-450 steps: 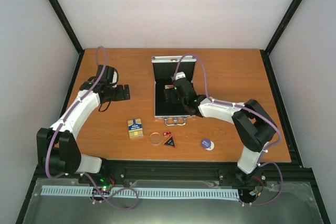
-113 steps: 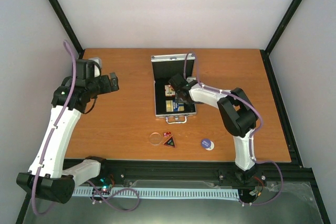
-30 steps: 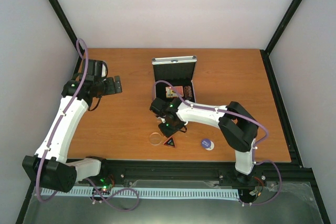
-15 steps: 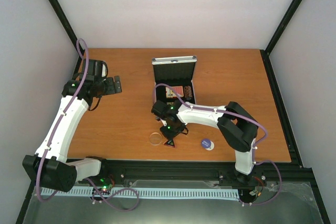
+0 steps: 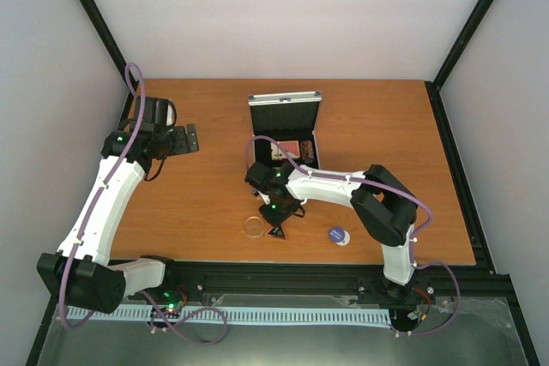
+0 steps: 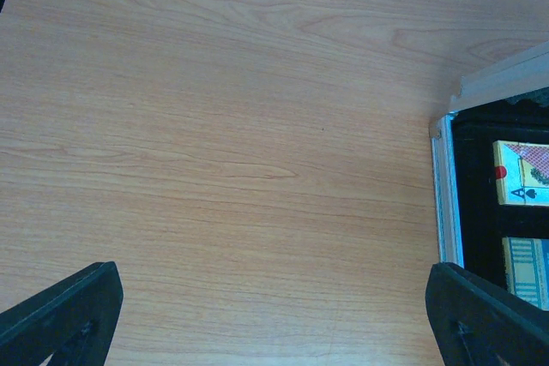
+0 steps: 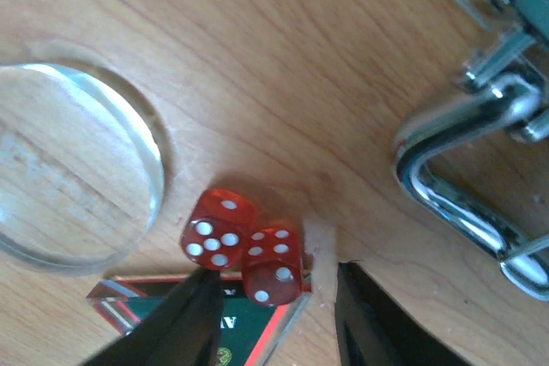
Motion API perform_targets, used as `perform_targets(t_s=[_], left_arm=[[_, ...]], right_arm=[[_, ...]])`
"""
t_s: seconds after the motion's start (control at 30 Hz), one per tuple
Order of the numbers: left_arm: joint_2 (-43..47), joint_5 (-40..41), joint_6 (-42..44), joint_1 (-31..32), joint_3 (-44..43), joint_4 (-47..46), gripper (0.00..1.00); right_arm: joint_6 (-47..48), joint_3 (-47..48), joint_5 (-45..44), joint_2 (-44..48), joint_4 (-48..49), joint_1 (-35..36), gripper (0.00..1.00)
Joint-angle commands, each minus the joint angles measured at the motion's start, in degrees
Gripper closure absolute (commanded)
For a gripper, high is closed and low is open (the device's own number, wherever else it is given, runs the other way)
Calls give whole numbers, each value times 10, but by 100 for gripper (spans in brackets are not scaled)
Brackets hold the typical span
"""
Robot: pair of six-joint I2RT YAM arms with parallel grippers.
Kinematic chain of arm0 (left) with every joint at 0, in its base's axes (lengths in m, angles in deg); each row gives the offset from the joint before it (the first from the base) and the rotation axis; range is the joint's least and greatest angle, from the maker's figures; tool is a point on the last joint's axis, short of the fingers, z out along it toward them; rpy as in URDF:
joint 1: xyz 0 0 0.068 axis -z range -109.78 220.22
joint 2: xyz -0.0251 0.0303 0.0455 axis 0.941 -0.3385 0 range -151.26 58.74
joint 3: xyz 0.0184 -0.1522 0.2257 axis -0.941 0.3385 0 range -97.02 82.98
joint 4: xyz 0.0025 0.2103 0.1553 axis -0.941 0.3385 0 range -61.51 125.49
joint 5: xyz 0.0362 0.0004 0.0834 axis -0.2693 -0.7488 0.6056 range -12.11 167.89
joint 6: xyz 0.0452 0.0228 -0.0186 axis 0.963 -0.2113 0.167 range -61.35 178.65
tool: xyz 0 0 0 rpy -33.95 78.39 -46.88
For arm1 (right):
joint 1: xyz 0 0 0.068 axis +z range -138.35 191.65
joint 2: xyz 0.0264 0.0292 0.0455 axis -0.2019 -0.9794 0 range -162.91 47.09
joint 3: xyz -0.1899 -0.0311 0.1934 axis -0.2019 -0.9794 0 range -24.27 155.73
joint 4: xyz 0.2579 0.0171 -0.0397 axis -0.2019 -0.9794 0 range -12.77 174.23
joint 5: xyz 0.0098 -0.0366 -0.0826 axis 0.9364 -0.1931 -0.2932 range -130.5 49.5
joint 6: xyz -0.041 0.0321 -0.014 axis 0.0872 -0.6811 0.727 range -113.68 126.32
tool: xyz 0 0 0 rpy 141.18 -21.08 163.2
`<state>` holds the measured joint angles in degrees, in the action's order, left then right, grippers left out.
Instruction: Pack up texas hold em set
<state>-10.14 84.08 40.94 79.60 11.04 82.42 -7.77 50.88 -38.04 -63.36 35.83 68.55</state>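
You have 2 boxed card decks (image 6: 523,173) packed in the open silver aluminium case (image 5: 284,99), upper centre. Still on the desk (image 5: 197,195), lower centre:
- 2 red dice (image 7: 273,263)
- the black triangle (image 7: 141,310)
- the clear round disc (image 7: 69,177)
- the blue disc (image 5: 339,234)

The right gripper (image 7: 274,297) hangs over the dice with its jaws closing, straddling 1 die. The left gripper (image 6: 274,315) hangs with its jaws spread wide and empty.

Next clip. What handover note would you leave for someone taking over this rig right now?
Left gripper: open, empty, over bare table left of the case.
Right gripper: closing, lowered with its fingers astride one of the red dice, not yet closed on it.
Done: two card decks lie in the open case.
Left: dice, clear disc, black triangle and blue disc lie on the table in front of the case; then shut the lid.
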Motion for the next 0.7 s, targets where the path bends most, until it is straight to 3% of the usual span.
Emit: perform_targets(t_s=[0.0,0.07,0.1,0.67], left_arm=[[2,10,12,2,-18,7,0],[2,9,12,2,-18,7,0],[2,9,12,1,-18,7,0],[-1,6,11,1,-16,1,0]], right_arm=[[11,11,-1,-21,10,-3,69],[10,11,-3,-23,9,-3,84],[10,11,-3,-23,9,-3,86],[-4,50,-31,25,-35,-13,87]])
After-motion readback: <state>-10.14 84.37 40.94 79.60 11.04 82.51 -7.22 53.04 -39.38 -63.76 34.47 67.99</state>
